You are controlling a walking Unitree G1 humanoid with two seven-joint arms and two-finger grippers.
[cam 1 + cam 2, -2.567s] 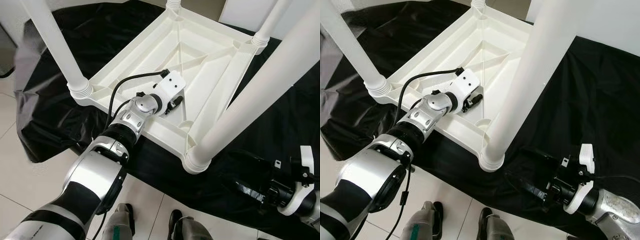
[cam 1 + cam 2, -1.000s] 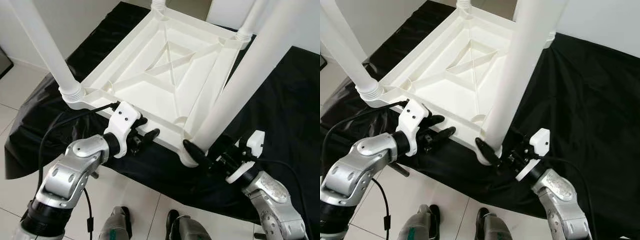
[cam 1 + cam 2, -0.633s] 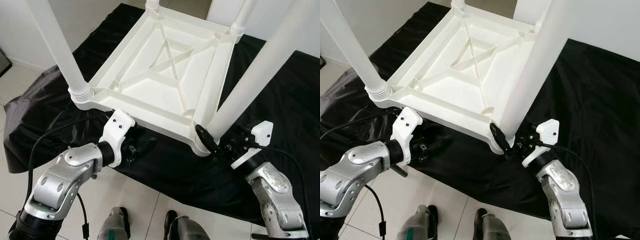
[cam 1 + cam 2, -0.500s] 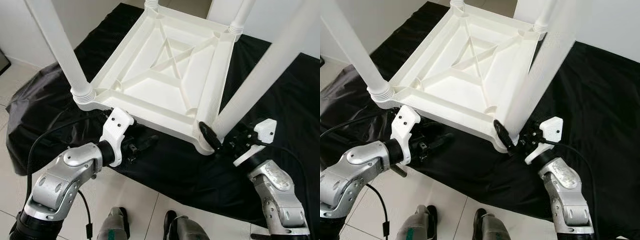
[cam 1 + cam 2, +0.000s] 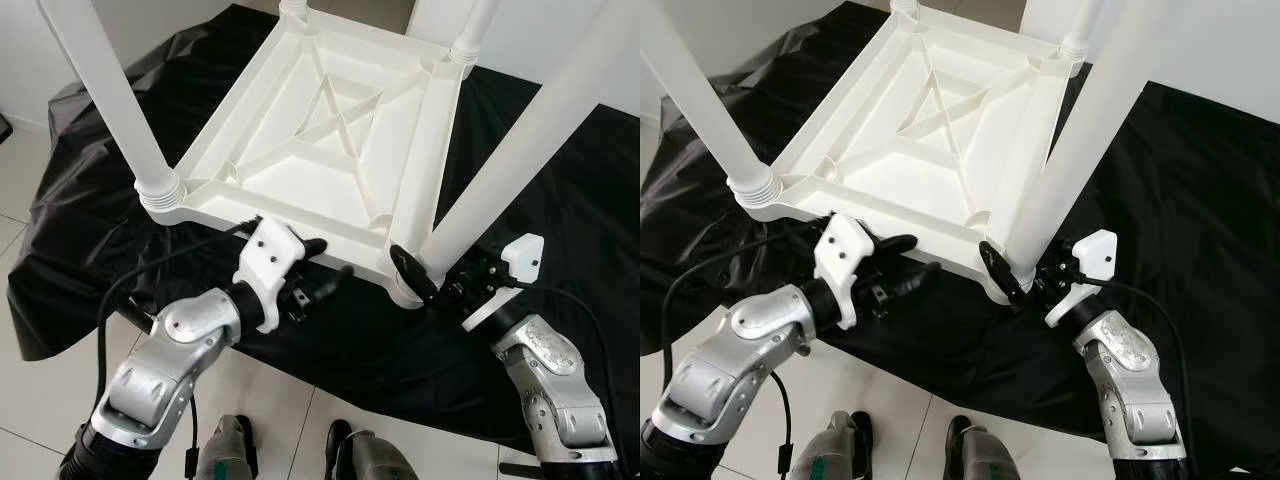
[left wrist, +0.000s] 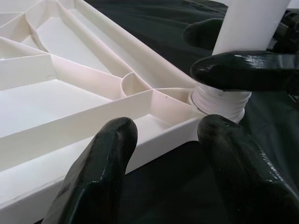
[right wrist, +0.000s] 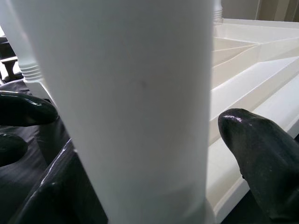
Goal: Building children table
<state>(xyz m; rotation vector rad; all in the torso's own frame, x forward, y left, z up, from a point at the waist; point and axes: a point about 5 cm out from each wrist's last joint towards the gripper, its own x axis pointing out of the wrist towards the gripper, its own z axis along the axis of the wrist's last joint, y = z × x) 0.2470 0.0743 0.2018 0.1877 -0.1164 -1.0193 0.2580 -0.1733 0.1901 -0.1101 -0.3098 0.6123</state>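
Upturned white table (image 5: 330,140), left end effector (image 5: 325,265) spread at rim, right end effector (image 5: 425,280) apparently straddling leg (image 5: 500,165)

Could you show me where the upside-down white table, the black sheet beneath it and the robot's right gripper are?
white table (image 5: 330,150), left eye view: ribbed underside of the tabletop.
black sheet (image 5: 560,190), left eye view: bare patch right of the table.
right gripper (image 5: 1025,275), right eye view: between its fingers, at the near leg's base.

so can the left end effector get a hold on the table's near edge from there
Probably yes. The left end effector is open right at the near rim of the upturned table, one finger over it and one below, nothing between. The right end effector straddles the near-right leg, clear of it.
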